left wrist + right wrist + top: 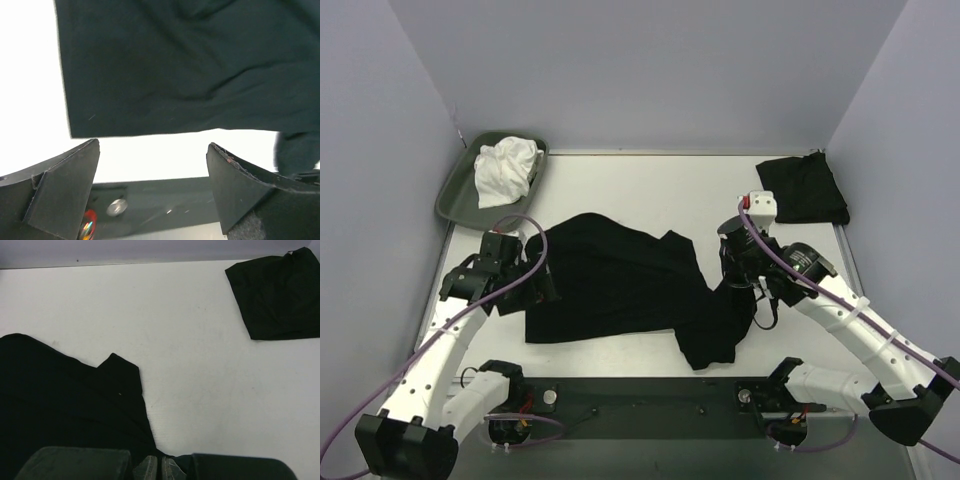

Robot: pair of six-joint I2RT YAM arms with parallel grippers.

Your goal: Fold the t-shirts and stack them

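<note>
Starting at the far left corner of the white table [620,190]: shallow grey-green plastic tray [455,195], tilted against the side wall, holds a crumpled white cloth [507,168].

Moving right and nearer the bases: left gripper [536,290], spread wide, released, grasps nothing. Hangs at the left edge of the large black short-sleeved t-shirt of thin cloth [610,285]. Frames, in the left wrist view [152,185], a strip of bare table just off the shirt's [190,65] near left corner, clear of the cloth, with the dark base plate [165,205] beyond.

Across the middle: lies mostly spread and wrinkled on the table, left side flat, right side also down on the table.

Right of centre: right gripper [735,285], clenched, empty, above the right part of the shirt. Shows, in the right wrist view [160,467], both tips pressed together with black cloth [65,405] lying on the table beneath them.

Far right corner: smaller folded black t-shirt [802,188], flat on the table, well apart from the spread one, also visible from the right wrist [280,295].
</note>
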